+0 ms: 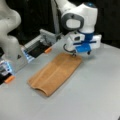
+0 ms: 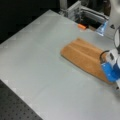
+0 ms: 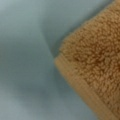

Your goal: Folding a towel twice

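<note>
Tool (image 1: 74, 53) low at folded towel's (image 1: 55, 73) far corner, fully open.

A flat, pale grey matte surface (image 1: 95, 95) fills most of both front views. At its far edge stands a grey metal rail frame (image 1: 43, 37) around a dark opening, seen in both front views. A small orange block (image 1: 48, 50) lies by the frame, and another orange block (image 1: 9, 79) sits near a front view's left edge. A black perforated board (image 2: 15, 107) borders the surface at a front view's bottom left.
</note>
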